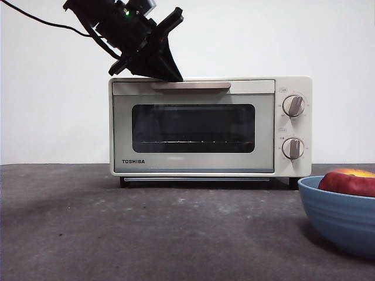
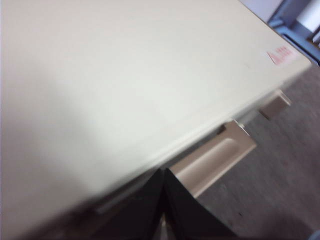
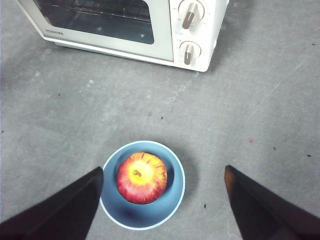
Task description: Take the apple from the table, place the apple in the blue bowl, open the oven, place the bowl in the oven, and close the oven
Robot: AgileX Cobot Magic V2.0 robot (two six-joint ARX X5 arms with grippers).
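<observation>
While the round dark red apple (image 3: 142,178) with its yellow top sits inside the wide matte blue bowl (image 3: 173,197) on the rough dark grey tabletop (image 3: 65,125), the cream-white Toshiba toaster oven (image 1: 199,126) stands closed beyond the bowl, its dark glass door (image 1: 193,129) flat against the front. The left claw (image 1: 174,75) is tilted down at the oven's top front edge, just above the beige bar handle (image 1: 190,85), jaws clenched together with nothing between them. The right claw (image 3: 162,200) hangs above the bowl, jaws spread wide, touching nothing.
</observation>
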